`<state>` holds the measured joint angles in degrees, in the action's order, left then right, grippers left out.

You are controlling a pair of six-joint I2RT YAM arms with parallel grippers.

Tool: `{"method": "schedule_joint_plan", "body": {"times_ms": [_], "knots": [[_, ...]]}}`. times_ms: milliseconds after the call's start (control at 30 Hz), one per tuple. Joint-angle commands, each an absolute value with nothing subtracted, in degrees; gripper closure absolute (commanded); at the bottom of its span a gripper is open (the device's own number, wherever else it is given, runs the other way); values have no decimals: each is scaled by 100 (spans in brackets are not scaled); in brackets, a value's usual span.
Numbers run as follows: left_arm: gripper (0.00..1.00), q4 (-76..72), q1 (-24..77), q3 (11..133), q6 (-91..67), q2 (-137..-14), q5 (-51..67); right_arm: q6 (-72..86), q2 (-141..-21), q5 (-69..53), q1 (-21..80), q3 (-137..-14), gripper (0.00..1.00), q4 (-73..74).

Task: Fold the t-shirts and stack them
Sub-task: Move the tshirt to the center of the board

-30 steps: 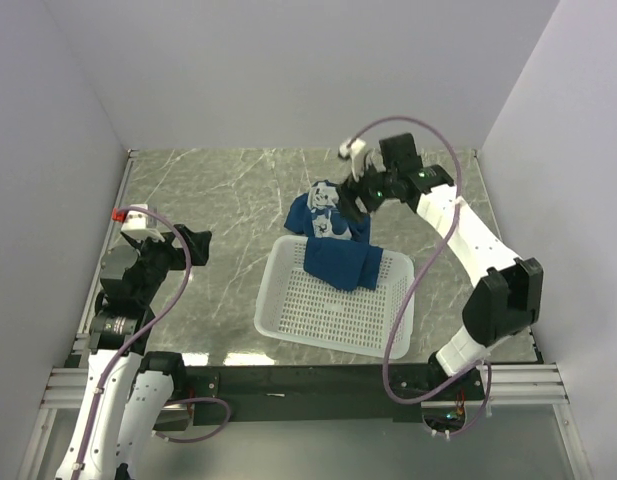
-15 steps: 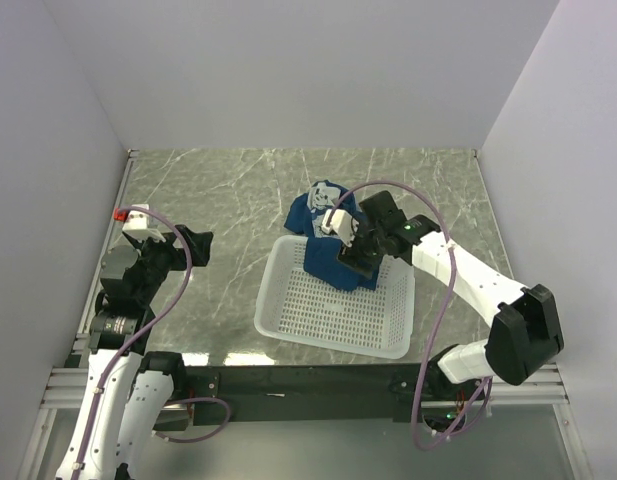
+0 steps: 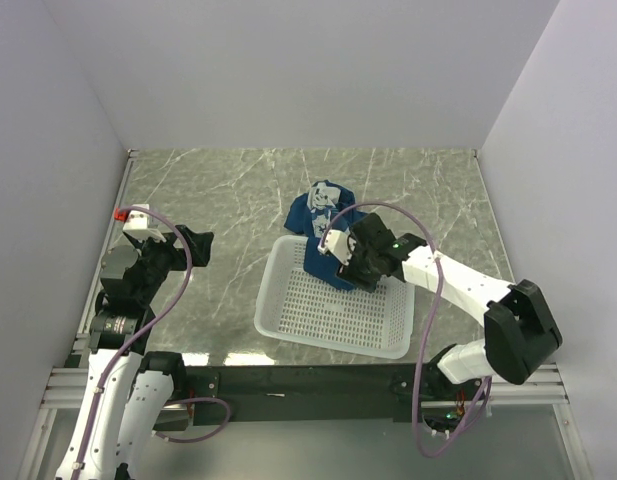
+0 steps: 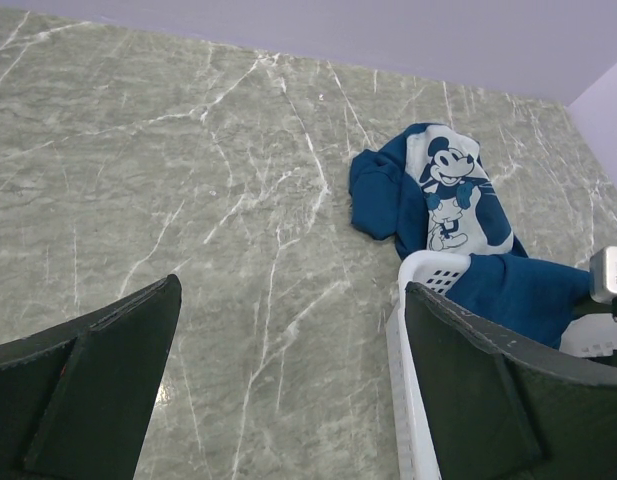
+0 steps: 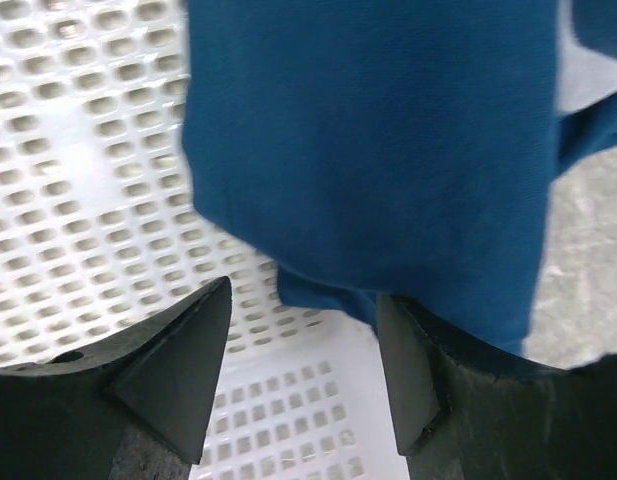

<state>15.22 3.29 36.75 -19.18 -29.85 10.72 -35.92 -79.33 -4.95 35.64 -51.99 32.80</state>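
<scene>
A navy-blue t-shirt (image 3: 318, 215) with a pale cartoon print lies half on the marble table, half draped over the far rim into the white mesh basket (image 3: 318, 315). It also shows in the left wrist view (image 4: 443, 195). My right gripper (image 3: 350, 265) is open, low over the blue cloth (image 5: 388, 140) inside the basket, fingers either side of its hanging edge. My left gripper (image 3: 193, 243) is open and empty, held above the table at the left, well away from the shirt.
The basket's rim (image 4: 408, 300) sits right of the left gripper's view. Grey walls close in the table on three sides. Bare marble (image 3: 218, 200) lies left of the shirt.
My right arm swung down from above and behind the shirt into the basket, onto the draped cloth. The left arm has not moved.
</scene>
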Motion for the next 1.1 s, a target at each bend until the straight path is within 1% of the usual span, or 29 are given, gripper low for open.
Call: {"method": "schedule_joint_plan", "body": {"times_ms": [0, 133, 233, 300, 367, 400, 433, 500, 533, 633, 667, 767, 867, 933, 1067], "knots": [[1, 1266, 325, 3674, -1925, -2971, 1195, -3551, -8190, -124, 3691, -5195, 34, 2805], [1, 1266, 325, 3674, -1925, -2962, 1195, -3499, -8489, 202, 3876, -5062, 32, 2374], [1, 1274, 325, 3674, -1934, -2979, 1187, -3016, -8894, 18, 3902, -5492, 32, 2496], [1, 1283, 325, 3674, -1925, -2979, 1195, -2779, -9060, -113, 3902, -5572, 32, 2382], [1, 1283, 325, 3674, -1934, -2962, 1195, -2646, -9166, -106, 3902, -5677, 35, 2295], [1, 1275, 325, 3674, -1934, -2953, 1195, -2506, -9254, -97, 3902, -5713, 40, 2294], [1, 1266, 325, 3665, -1934, -2944, 1204, -2487, -9298, -192, 3902, -5791, 64, 2303], [1, 1257, 325, 3665, -1934, -2944, 1204, -2444, -9238, -281, 3902, -5827, 94, 2364], [0, 1266, 325, 3665, -1934, -2944, 1204, -2469, -9150, -473, 3911, -5879, 100, 2382], [1, 1257, 325, 3665, -1934, -2944, 1222, -2680, -8597, -1008, 3815, -6194, 100, 2619], [1, 1257, 325, 3656, -1934, -2953, 1239, -2698, -8352, -1072, 3771, -6344, 100, 2689], [1, 1265, 325, 3665, -1925, -2971, 1239, -2453, -8165, -959, 3385, -7056, 100, 2410], [1, 1283, 325, 3674, -1925, -2971, 1213, -1882, -8261, -547, 2849, -7592, 100, 1874], [1, 1266, 325, 3665, -1934, -2936, 1195, -1653, -8410, -475, 2603, -7925, 100, 1784], [1, 1248, 325, 3647, -1934, -2944, 1230, -1582, -8849, -211, 2558, -8279, 100, 1758]]}}
